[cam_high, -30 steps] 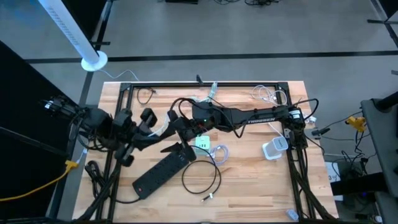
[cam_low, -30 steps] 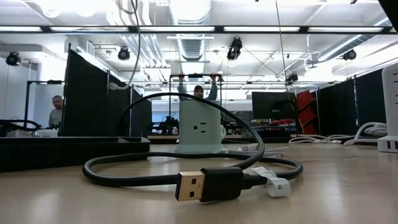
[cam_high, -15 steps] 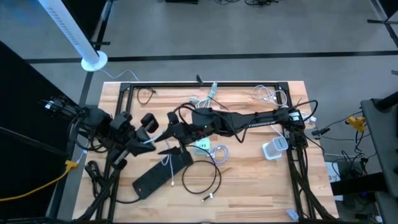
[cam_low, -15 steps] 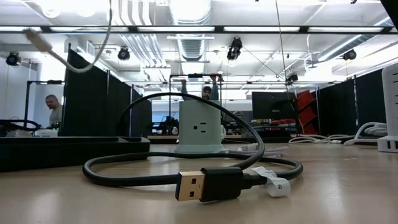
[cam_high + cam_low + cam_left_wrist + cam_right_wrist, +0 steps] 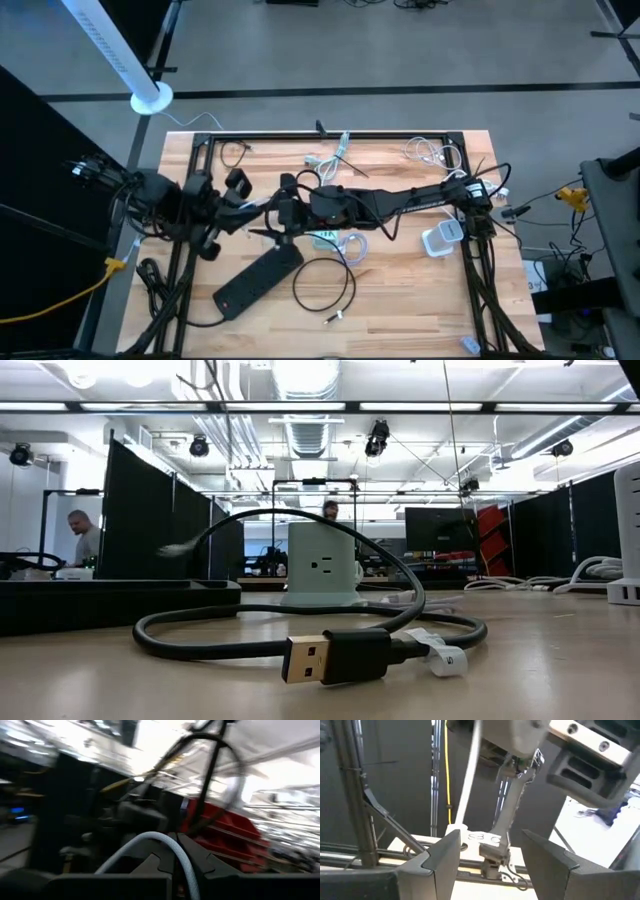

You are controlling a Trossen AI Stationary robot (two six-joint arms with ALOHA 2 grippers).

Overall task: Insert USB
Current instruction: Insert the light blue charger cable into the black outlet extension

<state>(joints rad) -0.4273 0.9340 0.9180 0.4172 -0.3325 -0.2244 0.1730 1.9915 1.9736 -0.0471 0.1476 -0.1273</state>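
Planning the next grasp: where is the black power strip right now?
In the high view the black power strip lies diagonally on the table's front-left, just below the left gripper, beside the black cable loop.

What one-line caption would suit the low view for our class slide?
Table-level view: a black USB cable coils in front of a pale green outlet tower, its plug lying unplugged.

This is a robotics lab in a large industrial hall. A wooden workbench (image 5: 400, 290) stands on a grey concrete floor (image 5: 400, 50), with cables spilling over its edges and a black frame (image 5: 330, 136) along its far edge. Beyond the bench, black partition curtains (image 5: 150, 520) divide the hall into bays under strip lights (image 5: 420, 407), exposed ducting (image 5: 305, 430) and ceiling-hung cameras (image 5: 377, 435). Red shelving (image 5: 490, 530) stands farther back, and a person (image 5: 85, 540) works at another station.
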